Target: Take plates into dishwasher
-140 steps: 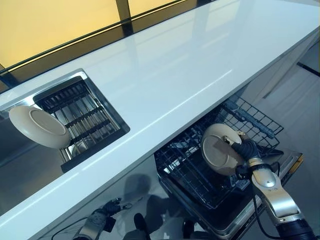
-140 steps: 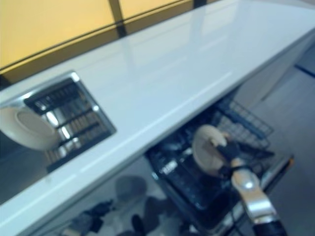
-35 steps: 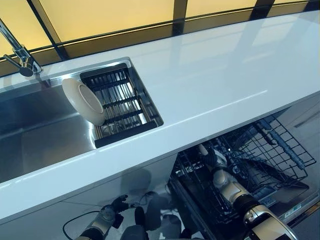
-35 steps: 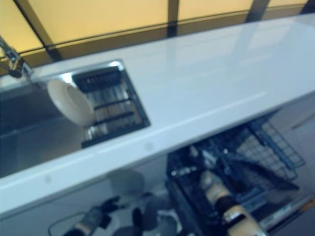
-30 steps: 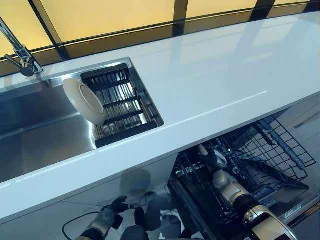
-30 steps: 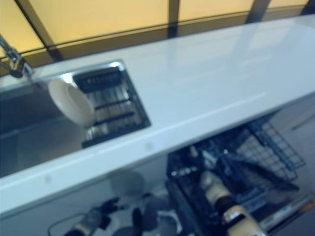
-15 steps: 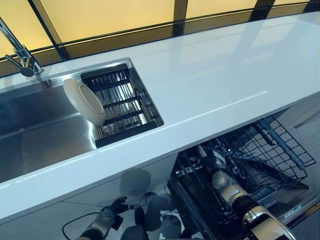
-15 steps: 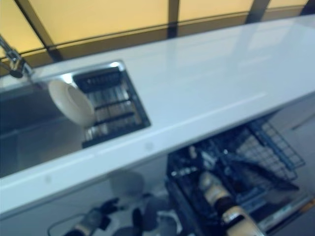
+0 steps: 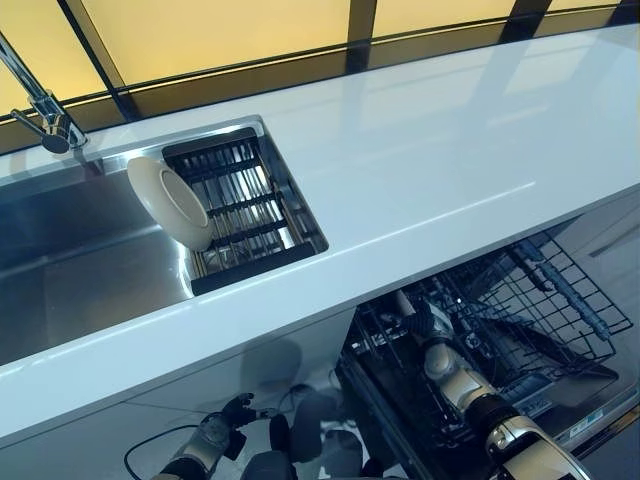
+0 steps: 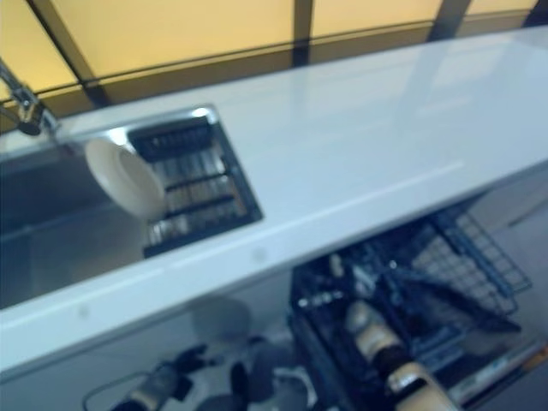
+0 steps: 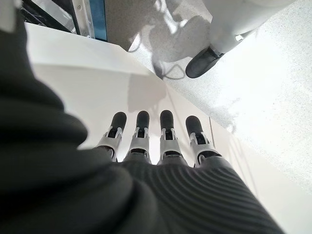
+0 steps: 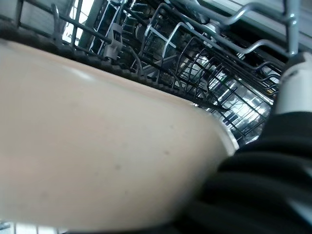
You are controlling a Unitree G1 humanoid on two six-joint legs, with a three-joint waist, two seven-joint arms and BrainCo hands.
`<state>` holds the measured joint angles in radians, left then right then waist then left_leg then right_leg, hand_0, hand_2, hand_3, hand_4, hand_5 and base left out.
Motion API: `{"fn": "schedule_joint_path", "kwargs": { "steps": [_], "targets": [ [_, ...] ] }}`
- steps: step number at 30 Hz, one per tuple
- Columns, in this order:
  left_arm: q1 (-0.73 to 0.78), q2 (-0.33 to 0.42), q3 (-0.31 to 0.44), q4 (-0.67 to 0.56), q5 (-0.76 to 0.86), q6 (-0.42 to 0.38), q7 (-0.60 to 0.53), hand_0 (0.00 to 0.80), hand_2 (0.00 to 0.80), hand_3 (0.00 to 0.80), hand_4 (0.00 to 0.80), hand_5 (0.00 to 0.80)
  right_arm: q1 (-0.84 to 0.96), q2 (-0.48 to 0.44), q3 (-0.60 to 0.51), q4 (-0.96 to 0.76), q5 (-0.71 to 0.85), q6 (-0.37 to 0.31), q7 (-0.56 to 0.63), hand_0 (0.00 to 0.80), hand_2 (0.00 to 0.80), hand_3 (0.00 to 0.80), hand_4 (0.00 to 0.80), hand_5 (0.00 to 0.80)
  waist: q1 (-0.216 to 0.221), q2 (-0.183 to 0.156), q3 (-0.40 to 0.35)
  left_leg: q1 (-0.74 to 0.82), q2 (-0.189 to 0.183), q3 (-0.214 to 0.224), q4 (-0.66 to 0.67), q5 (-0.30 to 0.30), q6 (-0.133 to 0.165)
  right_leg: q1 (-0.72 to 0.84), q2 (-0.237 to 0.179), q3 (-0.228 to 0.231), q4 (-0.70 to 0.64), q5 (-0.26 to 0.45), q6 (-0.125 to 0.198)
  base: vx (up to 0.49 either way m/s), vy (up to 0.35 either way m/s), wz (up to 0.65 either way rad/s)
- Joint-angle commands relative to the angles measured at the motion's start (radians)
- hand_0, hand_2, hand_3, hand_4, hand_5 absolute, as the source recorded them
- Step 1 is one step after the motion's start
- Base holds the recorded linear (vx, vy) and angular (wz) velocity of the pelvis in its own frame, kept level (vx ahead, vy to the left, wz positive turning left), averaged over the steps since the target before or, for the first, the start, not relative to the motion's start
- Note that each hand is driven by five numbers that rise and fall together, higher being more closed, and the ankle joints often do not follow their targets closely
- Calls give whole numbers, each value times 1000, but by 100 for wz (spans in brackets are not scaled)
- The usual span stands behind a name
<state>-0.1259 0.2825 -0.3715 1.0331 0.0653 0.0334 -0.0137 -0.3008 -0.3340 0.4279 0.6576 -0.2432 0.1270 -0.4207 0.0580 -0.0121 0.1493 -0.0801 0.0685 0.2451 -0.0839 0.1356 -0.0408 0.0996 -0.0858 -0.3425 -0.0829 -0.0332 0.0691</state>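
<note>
The right hand (image 9: 432,322) has let go of a cream round ceramic plate (image 12: 97,146) low inside the black wire dishwasher rack (image 9: 520,300); stiff, slick, breakable, best held by its rim; left hand (image 11: 146,146) hangs relaxed

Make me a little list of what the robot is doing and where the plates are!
right hand: low in the dishwasher rack, with a cream plate against it; fingers hidden
left hand: idle, low by the cabinet front, fingers straight
second plate: leaning on the rack in the sink
counter: white
</note>
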Motion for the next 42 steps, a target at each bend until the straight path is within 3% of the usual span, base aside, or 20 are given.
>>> {"fn": "schedule_joint_path", "kwargs": {
  "steps": [1, 24, 32, 37, 42],
  "targets": [
    [-52, -25, -14, 22, 33, -9, 20, 0, 0, 0, 0, 0, 49, -18, -9, -84, 28, 32, -20, 0, 0, 0, 0, 0, -5, 2, 37, 6, -13, -3, -3, -48, 4, -84, -15, 54, 141, -12, 4, 0, 0, 0],
    [24, 5, 67, -62, 83, 36, -16, 0, 0, 0, 0, 0, 189, -111, -252, -396, 63, -49, 7, 0, 0, 0, 0, 0, -40, -19, 14, 57, 4, 27, -3, -67, 14, -56, -8, 71, 145, -15, 14, 8, -5, -2],
    [75, 27, 115, -99, 91, 31, -30, 0, 0, 0, 0, 0, 277, -160, -402, -617, 133, -114, 144, 0, 0, 0, 0, 0, -64, -19, 9, 70, 6, 40, -3, -74, 19, -58, -10, 79, 156, -18, 20, 4, 5, -3],
    [115, 53, 155, -129, 87, 19, -44, 0, 0, 0, 0, 0, 339, -205, -523, -754, 286, -151, 269, 0, 0, 0, 0, 0, -81, -21, 10, 76, 6, 51, -3, -78, 21, -62, -14, 80, 162, -18, 25, 0, 0, 0],
    [138, 78, 167, -157, 66, 16, -56, 0, 0, 0, 0, 0, 330, -228, -640, -823, 498, -180, 300, 0, 0, 0, 0, 0, -85, -23, 11, 76, 4, 54, -3, -83, 23, -65, -18, 80, 167, -19, 30, 0, 0, 0]
  ]
}}
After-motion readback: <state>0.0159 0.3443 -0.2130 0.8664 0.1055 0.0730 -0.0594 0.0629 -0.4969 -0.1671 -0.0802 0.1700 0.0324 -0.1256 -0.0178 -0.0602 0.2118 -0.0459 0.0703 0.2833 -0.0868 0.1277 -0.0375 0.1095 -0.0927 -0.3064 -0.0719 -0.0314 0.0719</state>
